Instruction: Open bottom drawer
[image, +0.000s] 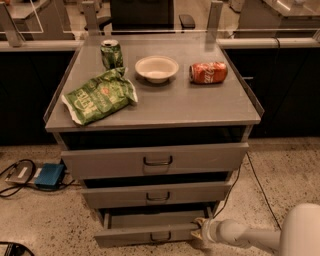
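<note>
Camera view looks down on a grey cabinet (175, 107) with three drawers. The bottom drawer (145, 234) sits lowest, near the floor, and stands partly out, so a strip of its inside shows above the front with its small dark handle (160, 236). The gripper (200, 231) is at the right end of that drawer front, touching it or just beside it; whether it is spread or pressed together I cannot tell from this angle. On the cabinet top lie a green chip bag (100, 98) with white lettering too blurred to read, an upright green can (112, 54), a white bowl (157, 68) and a red can (208, 72) on its side, its white script probably Coca-Cola. A blue box (49, 176) with cables rests on the floor at the left.
</note>
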